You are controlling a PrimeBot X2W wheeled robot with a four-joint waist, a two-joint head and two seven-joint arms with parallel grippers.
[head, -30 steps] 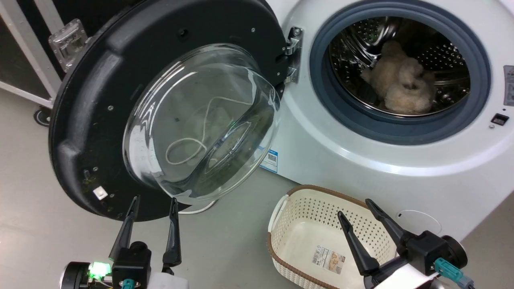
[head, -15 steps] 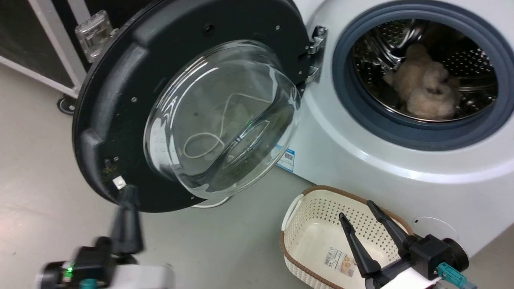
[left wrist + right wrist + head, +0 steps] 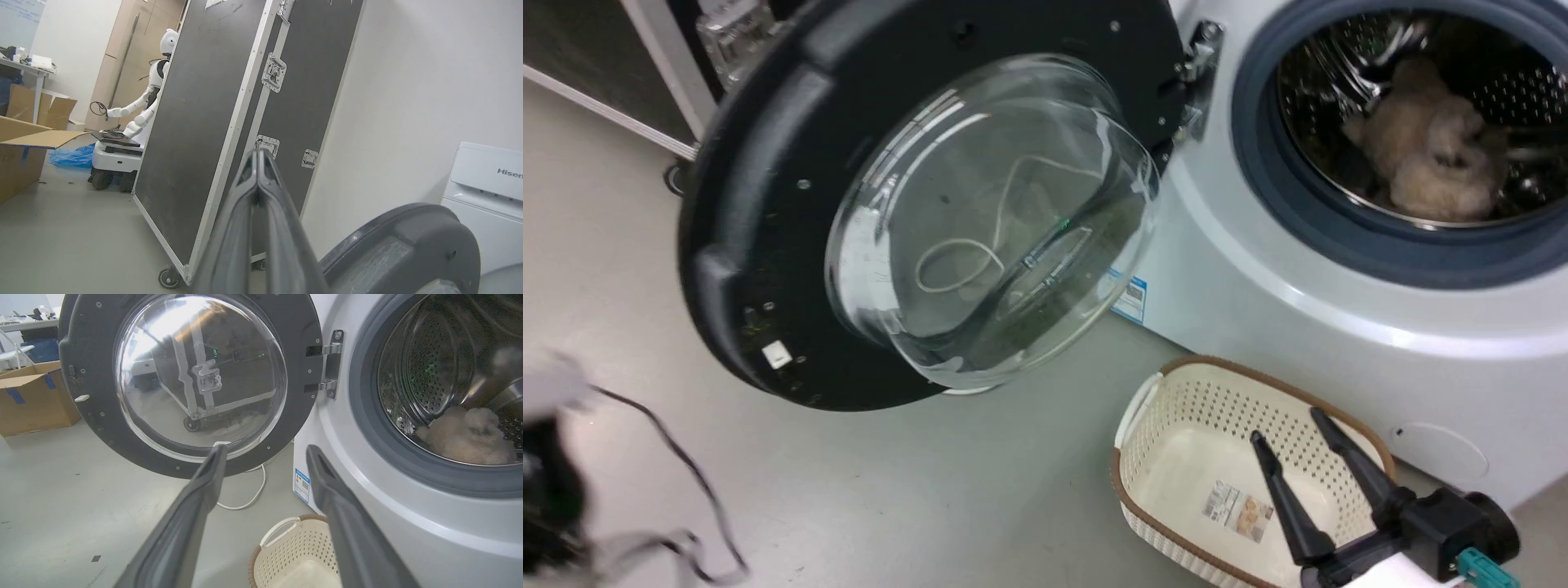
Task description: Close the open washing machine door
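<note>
The washing machine door stands swung wide open across the upper left and centre of the head view. Its black rim tilts toward the camera, its clear glass bowl bulges outward, and it hangs from the metal hinge at the top centre. The washing machine takes up the right side, and its grey rubber ring frames the uncovered drum, where a pale fluffy item lies. On the floor at the lower right, close to the machine's front, sits a cream perforated basket with a brown rim. The right gripper hangs over it in the lower right corner, its two dark fingers spread apart and empty, well clear of the door. In the left wrist view the left gripper has its fingers pressed together with nothing between them. It points up past a black flight case, and the door's rounded outer edge shows at the lower right of that frame. A blurred dark shape and a thin cable sit at the lower left edge of the head view.
</note>
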